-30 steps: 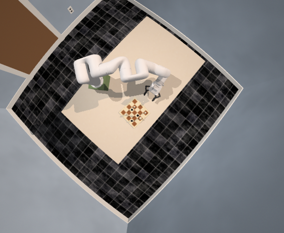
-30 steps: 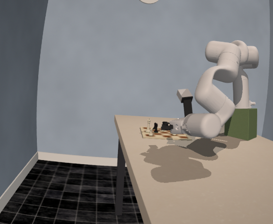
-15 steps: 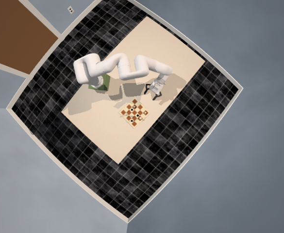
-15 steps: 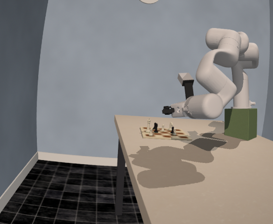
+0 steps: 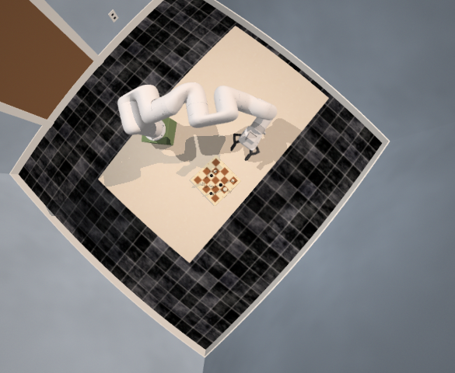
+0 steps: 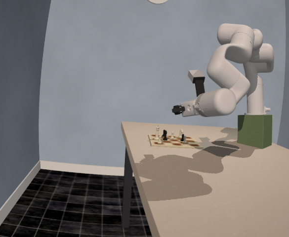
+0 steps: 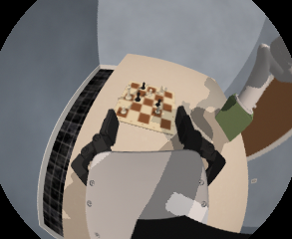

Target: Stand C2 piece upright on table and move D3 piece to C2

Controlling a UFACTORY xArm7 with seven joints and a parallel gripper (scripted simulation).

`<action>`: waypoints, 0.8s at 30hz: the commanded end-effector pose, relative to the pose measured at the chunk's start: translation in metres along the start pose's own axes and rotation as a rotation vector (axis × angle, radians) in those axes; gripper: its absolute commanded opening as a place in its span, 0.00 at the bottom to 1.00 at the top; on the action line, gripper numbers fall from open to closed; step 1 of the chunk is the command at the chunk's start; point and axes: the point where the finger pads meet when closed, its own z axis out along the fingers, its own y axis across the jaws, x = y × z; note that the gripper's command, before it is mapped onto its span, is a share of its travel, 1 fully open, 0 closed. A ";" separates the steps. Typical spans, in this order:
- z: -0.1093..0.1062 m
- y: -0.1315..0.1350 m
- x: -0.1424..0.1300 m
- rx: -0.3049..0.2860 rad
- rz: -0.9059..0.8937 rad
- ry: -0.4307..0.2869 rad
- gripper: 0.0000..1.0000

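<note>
We see the 2 dark fingers spread to their full width with nothing between them. The gripper [image 7: 146,126] hangs in the air above the table [image 6: 216,204], beside the chessboard [image 5: 215,182] rather than over it, and well clear of every piece. In the wrist view the board sits ahead of the fingertips, framed in the gap between them.

In the exterior view the gripper [image 6: 177,109] points roughly level, out past the board's far side, at the end of the white arm [image 6: 228,73]. The arm folds back to a green pedestal [image 6: 254,132] on the table.

On the board we count several white and black pieces, among them a tall white piece [image 6: 157,132] and a black piece [image 6: 164,135]. The edge letters and digits are too small for us to read, so we cannot tell which pieces stand on C2 and D3.
</note>
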 end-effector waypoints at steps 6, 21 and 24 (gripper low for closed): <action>0.055 -0.014 -0.001 -0.048 0.057 -0.265 1.00; 0.103 -0.006 -0.007 -0.130 0.174 -0.556 1.00; 0.114 -0.001 -0.008 -0.157 0.219 -0.637 1.00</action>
